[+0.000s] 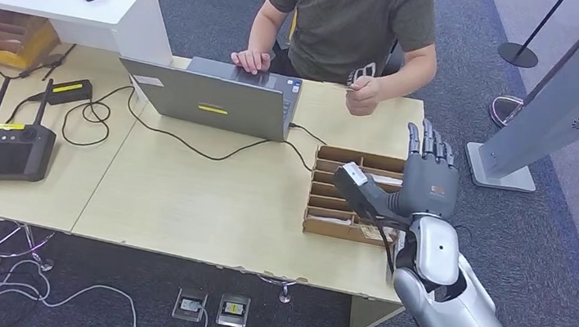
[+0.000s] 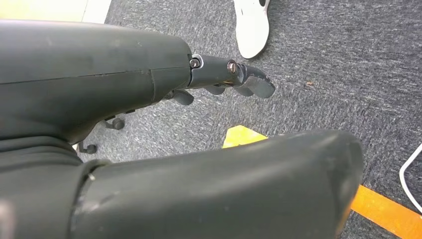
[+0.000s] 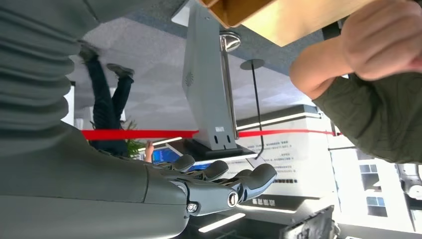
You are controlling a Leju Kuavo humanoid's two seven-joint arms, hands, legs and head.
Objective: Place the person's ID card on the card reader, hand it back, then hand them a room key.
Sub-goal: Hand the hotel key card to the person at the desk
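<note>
While the right robot hand [image 1: 430,175] hovers empty with fingers spread above one cardboard tray [image 1: 321,216] on the desk [image 1: 183,201], one person [image 1: 352,18] pinches one card [image 1: 354,87] beside one laptop [image 1: 215,97]; the left robot hand [image 2: 234,77] hangs empty, fingers extended.

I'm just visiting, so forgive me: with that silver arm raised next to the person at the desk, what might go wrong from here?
1. The right hand is open and raised near the person's hand, which seems to hold a small card; a clumsy handover might drop it.
2. The arm hangs over the cardboard tray; lowering it may knock the tray or its contents.
3. The laptop's cable trails across the table and could snag on a reach.
</note>
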